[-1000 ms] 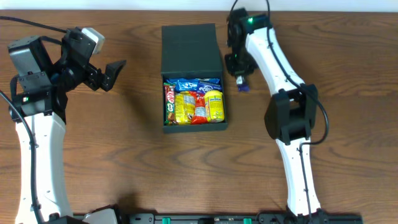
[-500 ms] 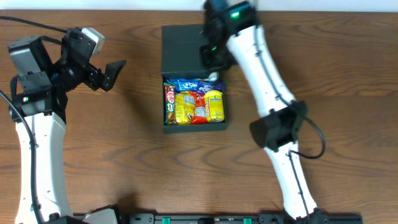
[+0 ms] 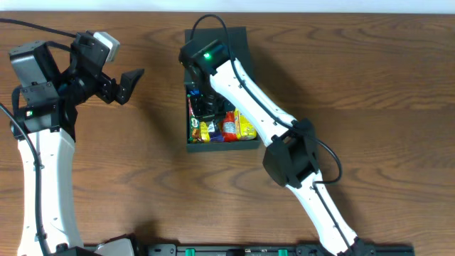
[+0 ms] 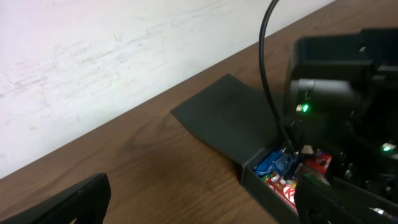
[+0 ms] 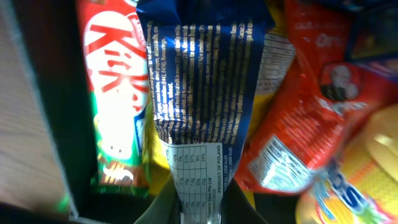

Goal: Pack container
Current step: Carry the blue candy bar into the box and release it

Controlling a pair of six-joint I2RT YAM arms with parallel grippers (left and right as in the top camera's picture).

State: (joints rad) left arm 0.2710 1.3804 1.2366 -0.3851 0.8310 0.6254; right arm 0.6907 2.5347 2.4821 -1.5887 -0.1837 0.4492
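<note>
The dark container (image 3: 222,146) sits mid-table with its flat lid (image 3: 242,39) hinged open at the back; it also shows in the left wrist view (image 4: 261,180). It holds several snack packets (image 3: 238,126). My right gripper (image 3: 207,103) is down inside the container, shut on a dark blue snack packet (image 5: 199,93) that hangs over a KitKat bar (image 5: 115,74) and a red packet (image 5: 298,118). My left gripper (image 3: 128,82) is open and empty, raised left of the container.
A yellow packet (image 5: 367,168) lies at the right of the box. The right arm (image 3: 249,92) stretches across the container. The table's far edge meets a white wall (image 4: 93,56).
My right arm has swung left from beside the container's right side to over its left part, carrying the blue packet down among the snacks. The left arm has not moved.
</note>
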